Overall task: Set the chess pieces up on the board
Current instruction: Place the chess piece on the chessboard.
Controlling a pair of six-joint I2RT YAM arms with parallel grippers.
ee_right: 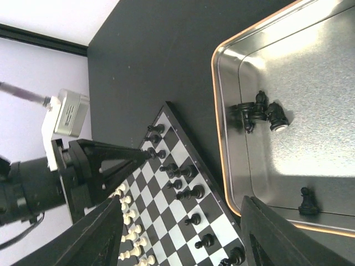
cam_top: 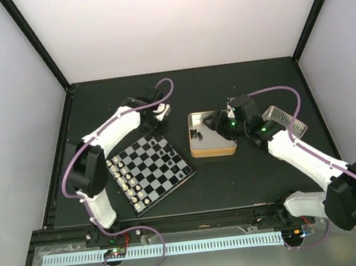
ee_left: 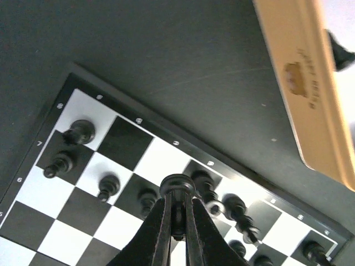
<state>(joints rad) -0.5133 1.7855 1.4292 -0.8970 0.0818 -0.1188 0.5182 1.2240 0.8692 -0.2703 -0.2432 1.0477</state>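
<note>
Board point(cam_top: 152, 173) sits on the dark table point(cam_top: 236, 184), turned at an angle, just left of the gold-rimmed tin point(ee_right: 217, 105); the two are close but apart. White pieces point(cam_top: 124, 178) line the board side away from the tin. Black chess pieces point(ee_left: 108, 185) stand on the side facing the tin, in two rows with gaps. Left gripper point(ee_left: 177, 208) hangs over that black side near the board's far corner, fingers pinched together on a held piece point(ee_left: 177, 184), whose round head pokes out past the tips. Cannot tell if that piece touches the board. Right gripper point(ee_right: 183, 204) is above the tin's rim on the board side, fingers spread wide with nothing between them. Loose pieces point(ee_right: 258, 111) lie in the tin: a small black cluster near its left wall, tipped over and touching each other. One more black piece point(ee_right: 308, 202) stands apart near the tin's near rim. A grey mesh basket point(cam_top: 285, 120) sits on the table right of the tin, beside the right arm.
</note>
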